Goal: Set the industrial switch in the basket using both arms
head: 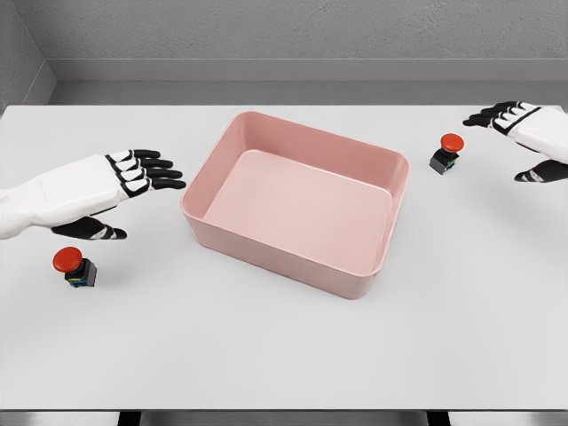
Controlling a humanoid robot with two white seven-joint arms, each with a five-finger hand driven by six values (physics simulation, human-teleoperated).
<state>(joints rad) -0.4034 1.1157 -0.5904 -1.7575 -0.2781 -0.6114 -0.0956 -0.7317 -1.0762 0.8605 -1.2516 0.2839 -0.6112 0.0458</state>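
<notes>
Head view: pink basket [377, 266] mid-table. Left switch [74, 265] lies near the left hand [115, 191], which has its fingers spread and holds nothing. Right switch [447, 153] sits beside the right hand [525, 133], likewise spread and unladen.

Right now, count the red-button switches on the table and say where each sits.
2. One switch stands near the table's front left, below the left hand. The other switch stands far right, beside the right hand. The basket holds none.

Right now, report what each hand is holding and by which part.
Nothing is held. The left hand and right hand are open above the table; both red-button switches stand untouched outside the pink basket.
</notes>
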